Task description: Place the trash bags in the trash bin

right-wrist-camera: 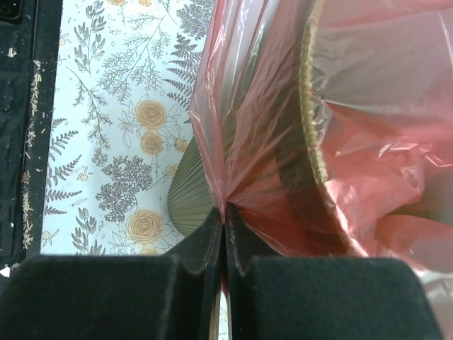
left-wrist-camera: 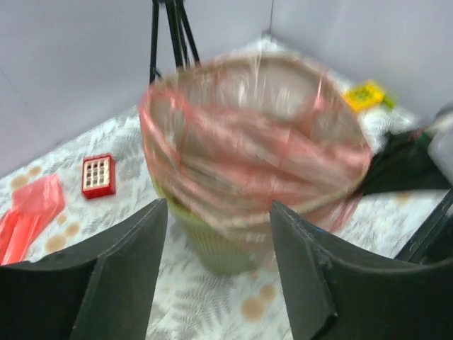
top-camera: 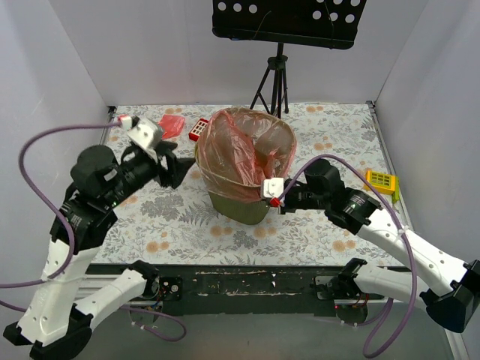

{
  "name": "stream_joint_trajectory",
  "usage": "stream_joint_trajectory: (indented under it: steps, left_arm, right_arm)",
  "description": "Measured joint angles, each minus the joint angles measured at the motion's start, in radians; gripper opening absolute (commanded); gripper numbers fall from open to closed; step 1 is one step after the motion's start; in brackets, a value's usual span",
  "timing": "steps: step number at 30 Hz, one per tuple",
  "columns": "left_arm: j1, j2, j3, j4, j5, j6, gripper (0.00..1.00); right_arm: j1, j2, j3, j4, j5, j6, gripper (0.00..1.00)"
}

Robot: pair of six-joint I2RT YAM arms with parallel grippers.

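**Bin, bags and surrounding items: table inventory**

1. Bin: olive-green with a ribbed wall. It stands upright near the middle of the table, which is covered by a floral cloth.
2. Red bag: thin, glossy, wrinkled film. It is draped inside the bin and folded out over the rim, and it hangs down the outer wall on the near right side.
3. Second red bag: lies flat on the cloth at the far left, outside the bin and apart from it.
4. Red box: small, with white buttons in a grid. It sits between the second red bag and the bin, just beside the bin's far-left rim (any lettering is too small to read).
5. Yellow block: has a grid-patterned top and sits near the right edge of the table, beyond the right arm. Its markings are not legible.
6. Tripod: black, standing behind the bin at the back wall. It carries a black board with round holes.
7. Purple cables: one loops from each arm.
8. Left gripper: left of the bin and pointed at it. The jaws stand apart with nothing between them, and the wrist view is blurred.
9. Right gripper: at the bin's near right rim, with the jaws pressed together on a pinch of the red bag's film, just outside the rim
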Motion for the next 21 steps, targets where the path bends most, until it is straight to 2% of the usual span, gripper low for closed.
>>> stream_joint_trajectory:
  steps: [5, 9, 12, 13, 16, 18, 20, 21]
  left_arm:
    - [0.017, 0.224, 0.308, -0.024, -0.034, -0.244, 0.73]
    - [0.112, 0.365, 0.332, -0.066, -0.033, -0.390, 0.69]
    - [0.237, 0.485, 0.350, -0.146, -0.024, -0.474, 0.59]
    - [0.282, 0.525, 0.364, -0.168, -0.003, -0.493, 0.55]
    - [0.404, 0.619, 0.404, -0.215, 0.101, -0.529, 0.54]
    - [0.459, 0.652, 0.423, -0.225, 0.182, -0.543, 0.59]
    - [0.481, 0.661, 0.427, -0.220, 0.270, -0.552, 0.66]
    - [0.482, 0.660, 0.427, -0.215, 0.306, -0.554, 0.68]
  right_arm:
    - [0.012, 0.029, 0.009, -0.012, 0.003, -0.001, 0.09]
    - [0.033, 0.050, 0.009, -0.006, 0.017, 0.000, 0.09]
    - [0.054, 0.066, 0.009, 0.013, 0.032, 0.003, 0.09]
    - [0.063, 0.073, 0.010, 0.019, 0.037, 0.004, 0.09]
    - [0.077, 0.082, 0.010, 0.031, 0.049, 0.003, 0.11]
    - [0.085, 0.084, 0.014, 0.034, 0.058, 0.004, 0.20]
    - [0.088, 0.084, 0.020, 0.032, 0.063, 0.007, 0.34]
    - [0.090, 0.085, 0.025, 0.031, 0.067, 0.011, 0.39]
